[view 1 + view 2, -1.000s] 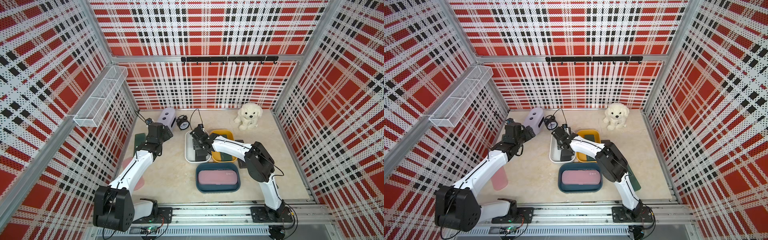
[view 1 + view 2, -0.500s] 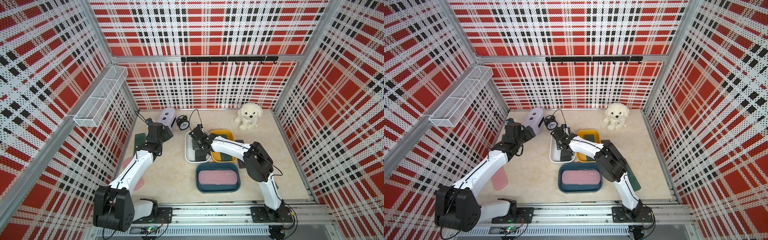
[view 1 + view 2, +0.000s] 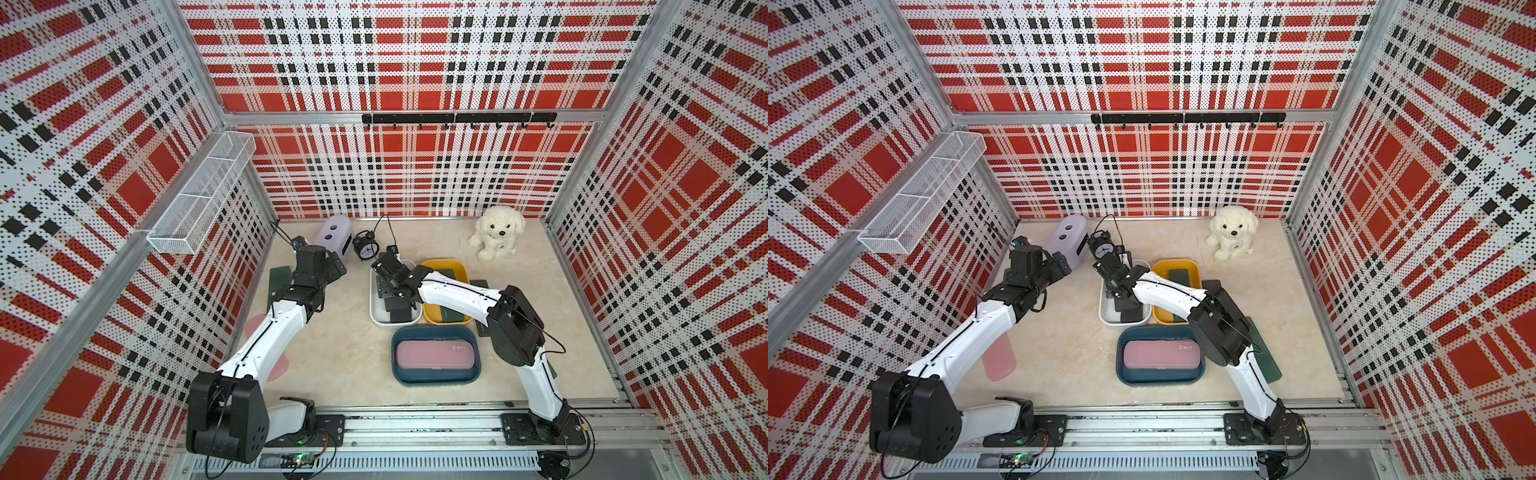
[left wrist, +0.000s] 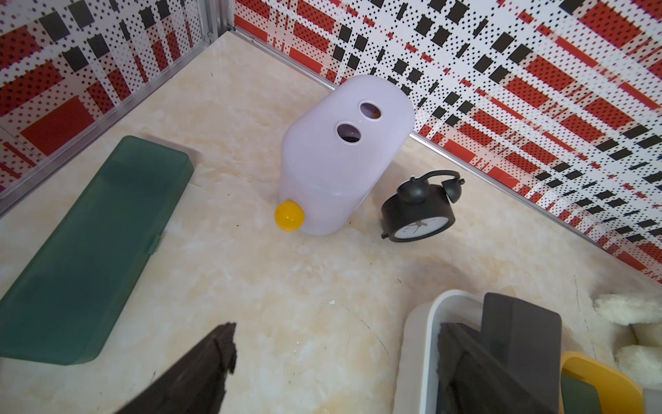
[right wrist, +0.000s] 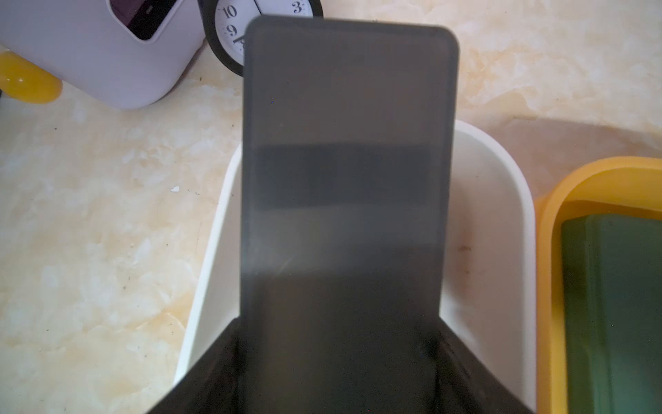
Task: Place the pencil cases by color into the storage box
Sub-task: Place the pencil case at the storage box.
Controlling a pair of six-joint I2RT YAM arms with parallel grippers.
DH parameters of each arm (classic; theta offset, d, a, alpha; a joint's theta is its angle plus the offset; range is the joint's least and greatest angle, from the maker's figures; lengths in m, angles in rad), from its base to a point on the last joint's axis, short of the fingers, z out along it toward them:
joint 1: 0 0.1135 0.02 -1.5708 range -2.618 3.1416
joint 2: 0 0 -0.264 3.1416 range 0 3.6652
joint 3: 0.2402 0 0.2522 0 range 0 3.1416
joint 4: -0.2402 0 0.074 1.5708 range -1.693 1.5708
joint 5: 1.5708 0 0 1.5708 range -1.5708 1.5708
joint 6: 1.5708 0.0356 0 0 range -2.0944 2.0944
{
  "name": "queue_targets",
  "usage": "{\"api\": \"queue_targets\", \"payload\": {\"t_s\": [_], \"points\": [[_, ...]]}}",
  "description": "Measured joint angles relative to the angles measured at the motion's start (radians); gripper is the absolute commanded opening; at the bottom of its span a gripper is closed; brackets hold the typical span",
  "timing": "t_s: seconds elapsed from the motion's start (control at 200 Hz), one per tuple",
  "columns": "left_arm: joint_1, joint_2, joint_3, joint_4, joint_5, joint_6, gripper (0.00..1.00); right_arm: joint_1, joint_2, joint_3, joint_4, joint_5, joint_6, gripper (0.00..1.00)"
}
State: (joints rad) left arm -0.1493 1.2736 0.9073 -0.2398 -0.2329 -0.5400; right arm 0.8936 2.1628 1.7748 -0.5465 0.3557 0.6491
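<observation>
Three numerals read on the alarm clock [image 5: 229,32]: 10, 9, 3. Print on the pink pencil case [image 3: 435,354] is too small to read. Right gripper [image 3: 390,286] clamps the black pencil case [image 5: 349,143] over the white bin [image 5: 490,215], far end toward the clock. Left gripper [image 3: 334,268] spread, holding nothing, near the lilac box [image 4: 340,161]. A green pencil case [image 4: 89,251] lies flat nearby.

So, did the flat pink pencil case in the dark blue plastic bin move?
No. The pink pencil case still lies in the dark blue bin, equally near the metal front rail.
</observation>
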Motion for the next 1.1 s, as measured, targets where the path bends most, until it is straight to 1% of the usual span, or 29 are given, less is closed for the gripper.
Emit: {"api": "queue_targets", "payload": {"t_s": [0.276,0.661,0.731,0.842,1.102], "points": [[0.002,0.004,-0.005,0.000,0.007,0.005,0.92,0.007,0.059,0.011,-0.002,-0.029,0.004,0.58],[0.005,0.005,-0.009,0.003,0.012,0.006,0.92,0.009,0.072,0.029,-0.005,-0.046,0.008,0.59],[0.005,0.006,-0.009,0.005,0.013,0.007,0.92,0.009,0.079,0.040,-0.006,-0.049,0.008,0.62],[0.005,0.010,-0.010,0.006,0.016,0.007,0.92,0.009,0.089,0.055,-0.006,-0.050,0.008,0.71],[0.006,0.011,-0.011,0.008,0.017,0.010,0.92,0.009,0.098,0.061,-0.009,-0.052,0.011,0.81]]}}
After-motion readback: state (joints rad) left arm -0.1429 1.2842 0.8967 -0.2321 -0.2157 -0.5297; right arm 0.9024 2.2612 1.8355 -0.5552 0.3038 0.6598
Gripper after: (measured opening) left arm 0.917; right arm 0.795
